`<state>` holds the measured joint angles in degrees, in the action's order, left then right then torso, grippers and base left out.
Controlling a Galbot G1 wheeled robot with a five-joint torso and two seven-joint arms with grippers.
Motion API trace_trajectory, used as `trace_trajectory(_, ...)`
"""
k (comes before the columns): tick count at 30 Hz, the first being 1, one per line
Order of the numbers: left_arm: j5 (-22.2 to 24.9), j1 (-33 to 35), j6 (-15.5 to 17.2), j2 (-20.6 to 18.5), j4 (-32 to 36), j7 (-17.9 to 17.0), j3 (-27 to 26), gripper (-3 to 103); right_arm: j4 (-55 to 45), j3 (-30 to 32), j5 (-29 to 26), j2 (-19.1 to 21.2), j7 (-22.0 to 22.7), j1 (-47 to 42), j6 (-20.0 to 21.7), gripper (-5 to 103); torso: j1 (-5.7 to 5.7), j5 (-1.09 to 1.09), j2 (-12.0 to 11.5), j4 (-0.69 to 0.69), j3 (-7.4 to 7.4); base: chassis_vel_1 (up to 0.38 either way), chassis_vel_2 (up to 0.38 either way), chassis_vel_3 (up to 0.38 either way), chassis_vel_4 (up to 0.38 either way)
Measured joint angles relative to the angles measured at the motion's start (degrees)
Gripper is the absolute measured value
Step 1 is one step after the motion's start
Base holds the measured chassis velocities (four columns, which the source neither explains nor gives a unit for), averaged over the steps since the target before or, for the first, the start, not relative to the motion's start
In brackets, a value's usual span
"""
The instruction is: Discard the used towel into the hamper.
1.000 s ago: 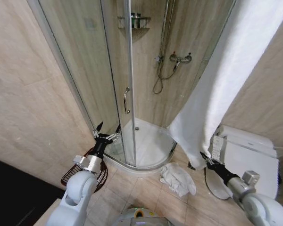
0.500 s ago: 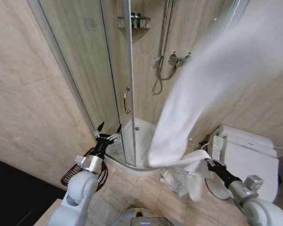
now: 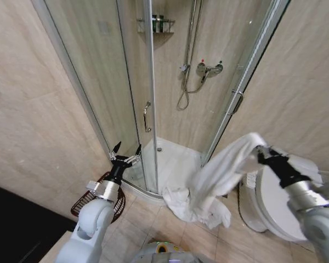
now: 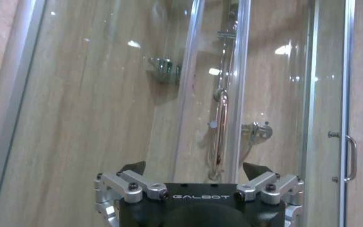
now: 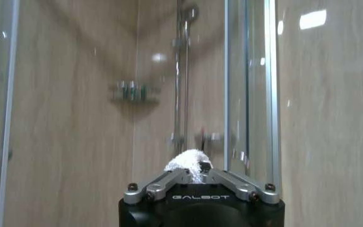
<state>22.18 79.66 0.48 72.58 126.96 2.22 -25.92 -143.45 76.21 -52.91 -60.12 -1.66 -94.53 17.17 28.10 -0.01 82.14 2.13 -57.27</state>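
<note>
white towel (image 3: 219, 175) pinched at one end by right gripper (image 3: 261, 154), rest draped to floor, left gripper (image 3: 125, 150) spread apart above hamper (image 3: 82, 205)

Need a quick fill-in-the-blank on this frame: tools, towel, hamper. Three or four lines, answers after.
1. The right tool is shut on the white ____.
2. The towel hangs from that tool, its lower end lying on the ____.
3. The left tool, raised above the hamper, has its fingers ____.
4. The hamper stands beside the glass ____ enclosure.

Missing words: towel; floor; open; shower
</note>
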Motion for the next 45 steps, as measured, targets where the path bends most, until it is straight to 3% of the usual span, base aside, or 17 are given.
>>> trace_trajectory(5,0.0,0.2,-0.2,0.2,0.4,-0.8,0.1,100,-0.2,8.1,-8.6,5.6,3.2,-0.2,0.5,2,0.00,0.03,0.0,0.00,0.00,0.000,0.000,0.000,0.000)
trace_trajectory(6,-0.3,0.4,-0.2,0.4,1.0,-1.1,0.2,100,-0.2,13.3,-13.4,8.7,4.3,-0.7,1.0,2,0.00,0.04,0.0,0.00,0.00,0.000,0.000,0.000,0.000)
trace_trajectory(7,-0.3,0.4,-0.2,0.4,1.0,-1.1,0.2,100,-0.2,13.3,-13.4,8.7,4.3,-0.7,1.0,2,0.00,0.04,0.0,0.00,0.00,0.000,0.000,0.000,0.000)
trace_trajectory(9,-0.8,0.9,-0.2,0.8,2.1,-1.7,0.4,100,-0.2,21.5,-20.3,13.6,5.5,-1.5,1.6,2,0.00,0.02,0.0,-0.01,0.00,0.000,0.000,0.000,0.000)
trace_trajectory(10,-0.8,0.9,-0.2,0.8,2.1,-1.7,0.4,100,-0.2,21.5,-20.3,13.6,5.5,-1.5,1.6,2,0.00,0.02,0.0,-0.01,0.00,0.000,0.000,0.000,0.000)
trace_trajectory(12,-1.6,1.4,-0.8,1.6,2.7,-2.3,0.7,100,1.1,26.9,-25.6,18.6,8.0,-1.5,2.1,2,0.00,0.00,0.0,0.00,0.00,0.000,0.000,0.000,0.000)
trace_trajectory(13,-1.6,1.4,-0.8,1.6,2.7,-2.3,0.7,100,1.1,26.9,-25.6,18.6,8.0,-1.5,2.1,2,0.00,0.00,0.0,0.00,0.00,0.000,0.000,0.000,0.000)
trace_trajectory(21,-1.9,1.8,-2.4,2.1,3.7,-5.6,0.3,100,8.2,38.8,-34.5,30.9,10.2,-2.1,5.0,2,0.00,0.02,0.0,0.00,0.00,0.000,0.000,0.000,0.000)
trace_trajectory(28,-1.9,1.2,-2.5,1.9,4.7,-6.7,0.6,100,10.9,42.0,-39.4,36.8,13.5,-2.0,8.1,2,0.00,0.02,0.0,0.00,0.00,0.000,0.000,0.000,0.000)
trace_trajectory(31,-1.9,0.6,-2.8,1.4,4.9,-7.2,0.7,100,13.2,44.0,-43.3,41.6,16.3,-1.6,9.8,2,0.00,0.01,0.0,0.00,0.00,0.000,0.000,0.000,0.000)
trace_trajectory(33,-1.9,0.4,-2.8,1.4,4.7,-7.4,0.8,100,13.8,44.1,-43.5,42.3,16.5,-1.5,9.9,2,0.00,0.01,0.0,0.01,0.00,0.000,0.000,0.000,0.000)
trace_trajectory(41,-3.4,-0.7,-2.4,2.5,3.1,-7.8,1.8,100,22.1,48.0,-47.6,52.6,18.1,-0.3,12.2,2,0.00,0.00,0.0,0.00,0.00,0.000,0.000,0.000,0.000)
trace_trajectory(45,-3.8,-1.1,-2.4,2.5,2.8,-7.7,1.7,100,23.1,48.2,-47.9,54.5,18.2,0.0,12.7,2,0.00,0.00,0.0,0.01,-0.01,0.000,0.000,0.000,0.000)
